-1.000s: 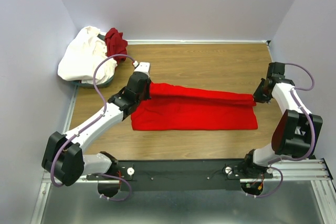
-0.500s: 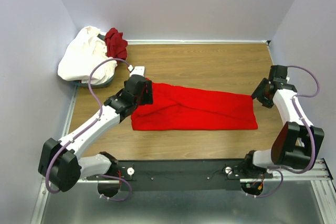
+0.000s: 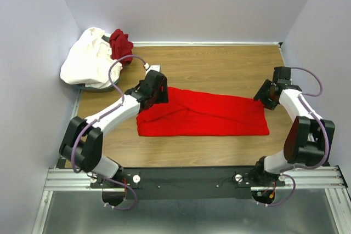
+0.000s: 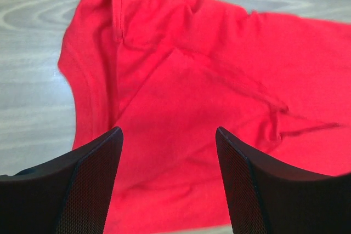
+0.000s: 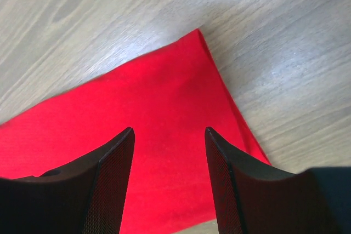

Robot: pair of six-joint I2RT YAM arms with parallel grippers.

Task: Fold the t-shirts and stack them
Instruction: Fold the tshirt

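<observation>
A bright red t-shirt lies folded into a long strip across the wooden table. My left gripper hovers over its left end, open, with only rumpled red cloth below the jaws. At the shirt's right end my right gripper is open as well, above the corner of the cloth. Neither holds anything. A white t-shirt and a maroon t-shirt sit heaped at the back left.
The white and maroon shirts rest on a grey basket in the back left corner. Purple walls close the table on three sides. A metal rail with the arm bases runs along the near edge.
Both grippers have gone from shut to open and let go of the red shirt's upper edge, which now lies flat. The left arm has come down a little over the shirt's left end.
</observation>
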